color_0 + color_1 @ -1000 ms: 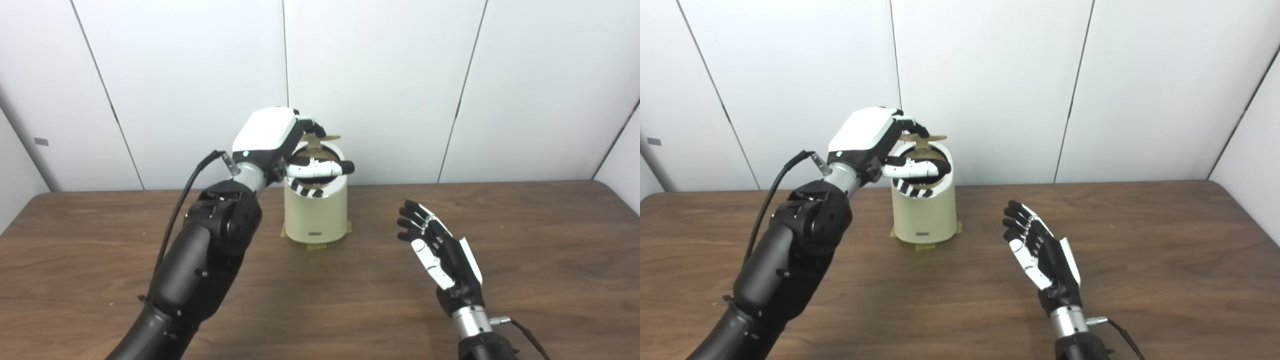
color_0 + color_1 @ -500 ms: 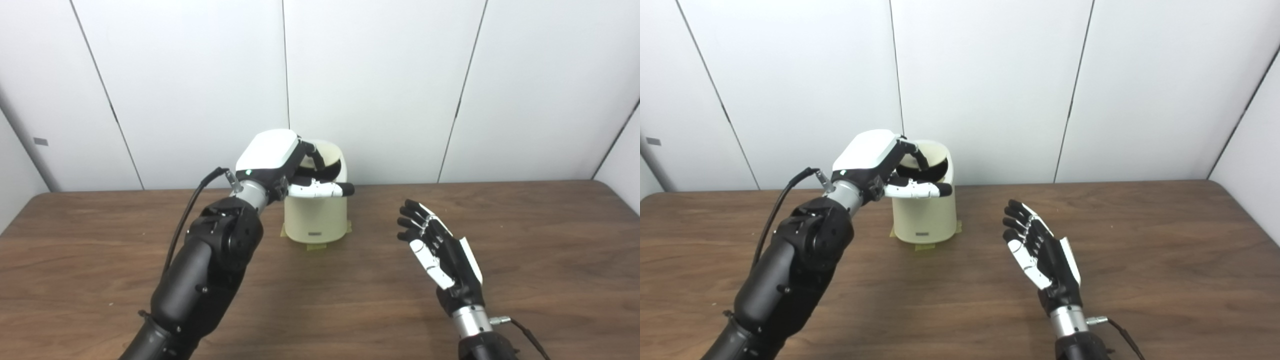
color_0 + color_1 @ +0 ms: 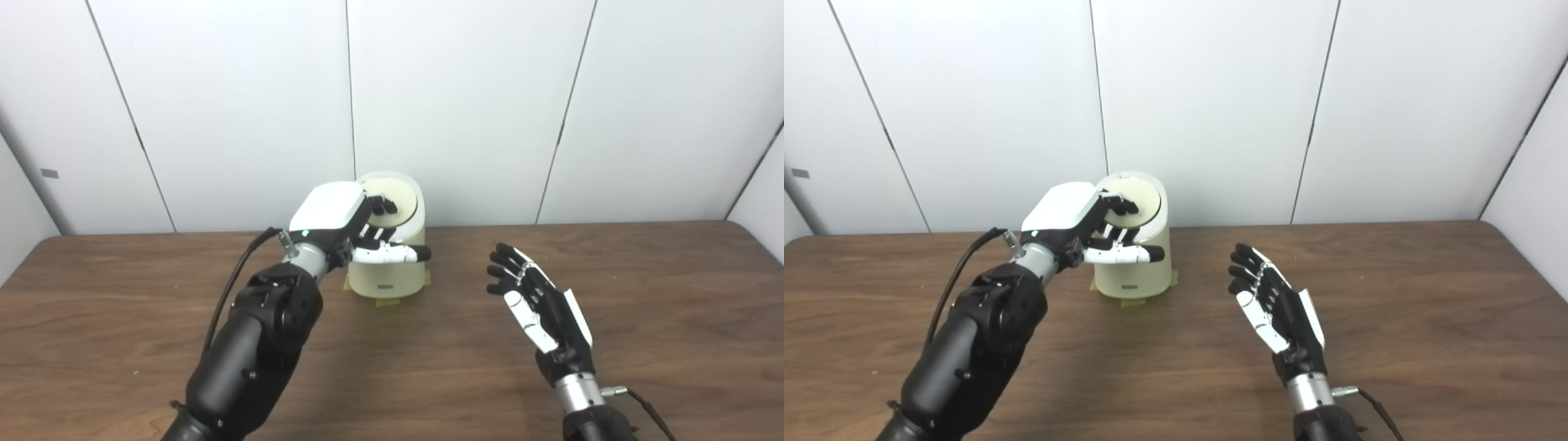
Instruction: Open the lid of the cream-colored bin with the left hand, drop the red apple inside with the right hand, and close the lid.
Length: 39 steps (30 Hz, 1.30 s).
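the left hand (image 3: 343, 214) rests on the lid (image 3: 398, 199) of the cream-colored bin (image 3: 386, 269), at the lid's 9 o'clock edge, fingers loosely curled and gripping nothing i can make out. the lid looks seated. no red apple shows anywhere; judging by that, it lies inside. pulling away carelessly could snag the lid or nudge the bin. at the bin's 4 o'clock, the right hand (image 3: 539, 306) hovers spread and empty.

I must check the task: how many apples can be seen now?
0. No apple shows on the table or in the open right hand. One may be hidden inside the bin, whose lid is down.
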Tool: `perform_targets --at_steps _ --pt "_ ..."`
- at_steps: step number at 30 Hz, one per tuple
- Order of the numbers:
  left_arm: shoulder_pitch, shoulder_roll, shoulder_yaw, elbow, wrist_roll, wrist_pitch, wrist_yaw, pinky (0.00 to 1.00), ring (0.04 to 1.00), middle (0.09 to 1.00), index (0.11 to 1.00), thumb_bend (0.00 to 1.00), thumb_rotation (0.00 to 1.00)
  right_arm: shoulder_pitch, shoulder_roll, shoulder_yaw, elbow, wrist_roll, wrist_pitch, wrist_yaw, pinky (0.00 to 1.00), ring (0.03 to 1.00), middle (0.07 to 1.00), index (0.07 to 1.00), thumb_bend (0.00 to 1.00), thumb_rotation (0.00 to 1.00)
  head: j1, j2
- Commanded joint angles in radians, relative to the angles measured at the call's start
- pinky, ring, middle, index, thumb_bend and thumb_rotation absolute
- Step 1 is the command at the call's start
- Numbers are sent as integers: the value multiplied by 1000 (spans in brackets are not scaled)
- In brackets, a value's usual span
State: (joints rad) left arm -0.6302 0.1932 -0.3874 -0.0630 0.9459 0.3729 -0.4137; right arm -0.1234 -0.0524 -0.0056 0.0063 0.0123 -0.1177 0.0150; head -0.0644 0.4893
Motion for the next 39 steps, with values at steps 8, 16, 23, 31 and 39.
perform_targets --at_steps 8,16,23,31,39 --pt "-20 12 -9 20 14 -6 23 1000 917 783 767 956 863 -29 1 0 -39 1 3 5 704 814 843 837 183 589 -3 8" --pt "-14 14 -18 32 19 -2 25 1000 908 776 761 962 849 -29 1 0 -45 8 15 8 717 824 849 841 185 565 -6 9" --pt "-15 23 -26 35 27 -16 45 1000 905 768 747 970 844 -29 1 2 -44 2 9 5 709 813 843 838 197 586 -6 9" --pt "-27 31 -33 45 35 -23 33 1000 910 767 755 979 867 -30 2 2 -46 3 22 5 708 813 843 836 200 577 -8 7" --pt "-9 28 -39 66 39 -26 31 1000 901 766 747 981 841 -28 8 0 -50 13 32 5 722 819 844 837 197 529 -10 9"
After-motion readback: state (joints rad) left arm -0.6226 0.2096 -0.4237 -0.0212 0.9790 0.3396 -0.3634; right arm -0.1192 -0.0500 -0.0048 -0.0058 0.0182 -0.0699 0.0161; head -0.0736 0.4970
